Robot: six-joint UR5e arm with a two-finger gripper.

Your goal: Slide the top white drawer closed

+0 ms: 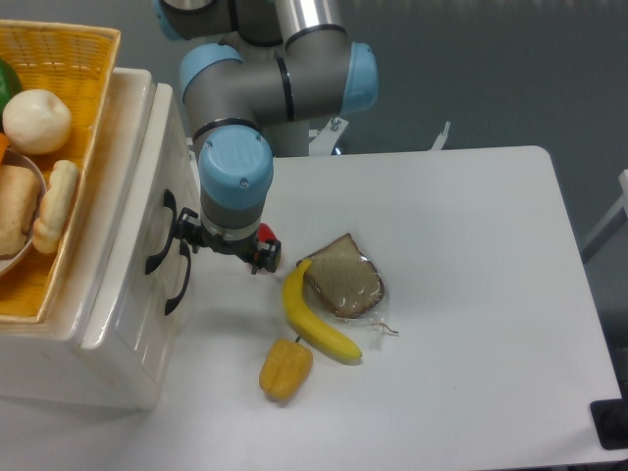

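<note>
Two white drawer fronts are facing me on the cabinet (pixel 118 324) at the table's (pixel 471 294) left; the top white drawer (pixel 162 182) is sitting nearly flush. My gripper (pixel 186 235) is pressing by its black handle (pixel 157 231), fingers spread wide open. Pushing squarely leftward seems best. Banana (pixel 314 314), bread (pixel 343 280) and a yellow pepper (pixel 286 369) are lying alongside.

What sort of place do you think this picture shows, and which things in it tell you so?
Probably a robot test bench or lab set up like a play kitchen: a robot arm works at a white table with a small white cabinet, a banana and wrapped bread.
</note>
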